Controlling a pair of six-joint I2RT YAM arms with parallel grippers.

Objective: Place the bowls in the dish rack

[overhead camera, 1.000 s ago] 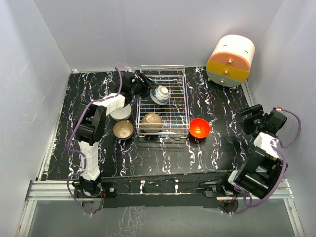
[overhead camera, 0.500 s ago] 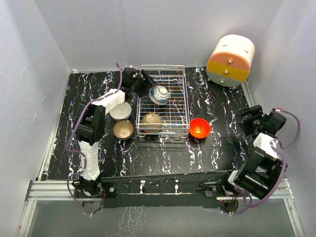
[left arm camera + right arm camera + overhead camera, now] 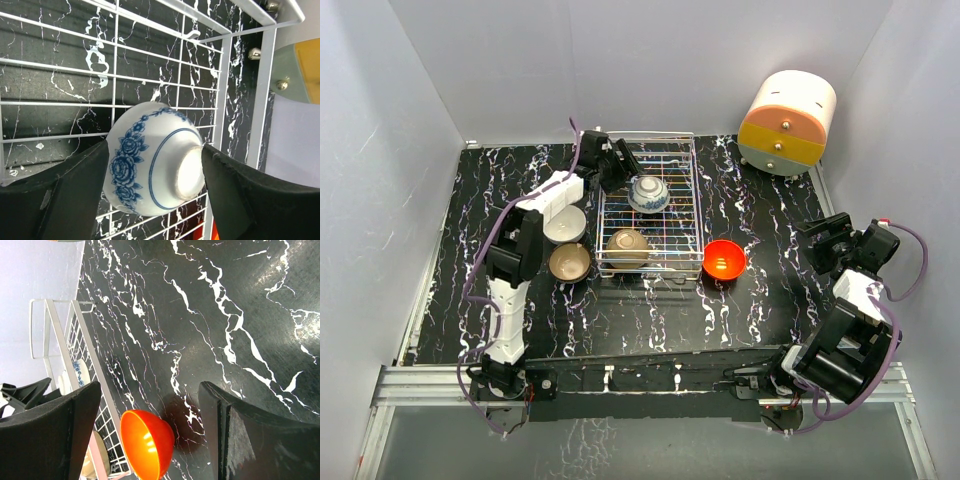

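The wire dish rack [image 3: 682, 205] stands mid-table. A white bowl with blue flowers [image 3: 648, 194] lies foot-up inside it, and a tan bowl [image 3: 628, 243] sits at its near end. My left gripper [image 3: 623, 165] hovers at the rack's far left corner, open. In the left wrist view [image 3: 155, 150] its jaws flank the white bowl [image 3: 150, 175] over the rack wires [image 3: 117, 75]. A red-orange bowl [image 3: 724, 259] sits on the table right of the rack. My right gripper [image 3: 817, 243] is open and empty.
A pale grey bowl [image 3: 565, 225] and a brown bowl [image 3: 569, 262] sit on the table just left of the rack. A cream-and-orange cylindrical box [image 3: 786, 122] stands at the back right. White walls enclose the black marbled table [image 3: 770, 200].
My left gripper has drawn back toward the rack's far left corner. The white bowl, tilted at the fingers before, now lies foot-up in the rack. The right arm has not moved.
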